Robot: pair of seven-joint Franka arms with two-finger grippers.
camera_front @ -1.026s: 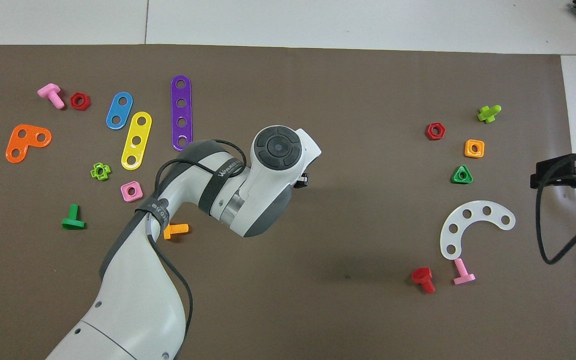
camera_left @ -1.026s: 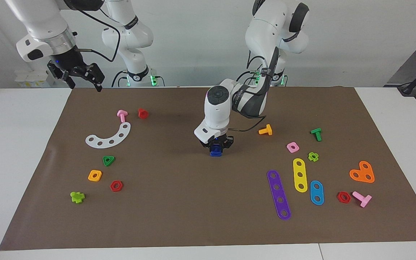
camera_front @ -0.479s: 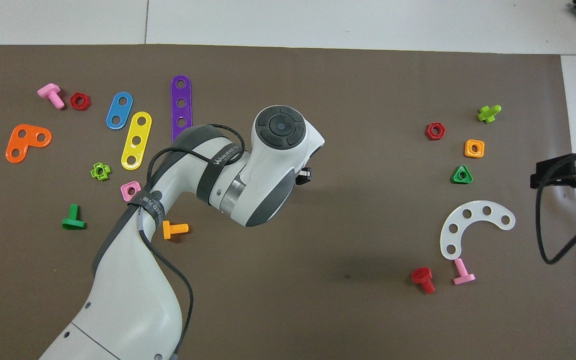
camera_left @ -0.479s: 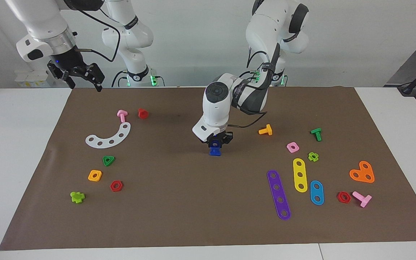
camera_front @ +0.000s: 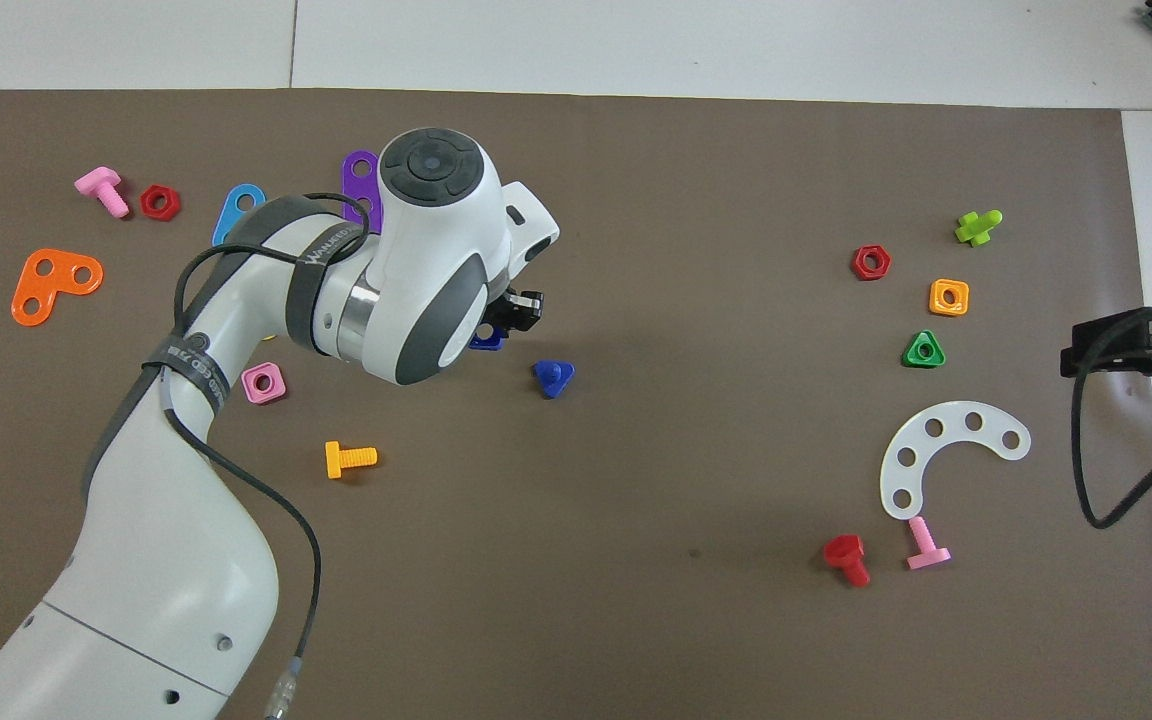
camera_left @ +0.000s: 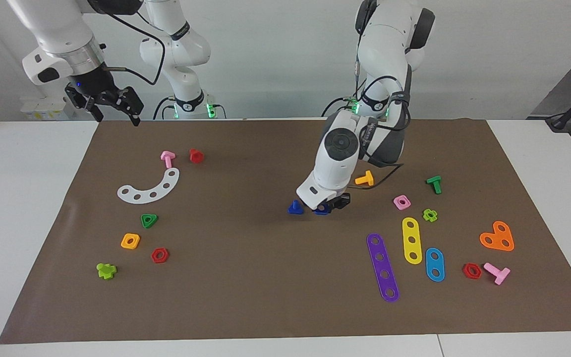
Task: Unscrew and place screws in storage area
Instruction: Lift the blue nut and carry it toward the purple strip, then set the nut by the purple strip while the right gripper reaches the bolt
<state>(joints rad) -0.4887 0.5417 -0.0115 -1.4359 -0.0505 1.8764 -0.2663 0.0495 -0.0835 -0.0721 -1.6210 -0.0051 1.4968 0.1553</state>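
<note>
The dark-blue bolt (camera_left: 294, 208) with a triangular head stands alone on the brown mat near the middle, head down and stem up; it also shows in the overhead view (camera_front: 553, 377). My left gripper (camera_left: 330, 205) (camera_front: 511, 318) is low over the mat just beside the bolt, toward the left arm's end of the table. It is shut on a dark-blue square nut (camera_left: 321, 210) (camera_front: 484, 342). My right gripper (camera_left: 112, 106) (camera_front: 1136, 350) waits open and empty, raised over the mat's edge at the right arm's end.
An orange bolt (camera_left: 365, 179) and a pink square nut (camera_left: 401, 202) lie near the left gripper. Purple (camera_left: 382, 267), yellow and blue strips lie farther from the robots. A white curved plate (camera_left: 149, 187), a red bolt (camera_left: 196, 155) and several nuts lie toward the right arm's end.
The left gripper has moved toward the left arm's end of the table with the blue nut, and the blue bolt is left free on the mat. The right arm has not moved.
</note>
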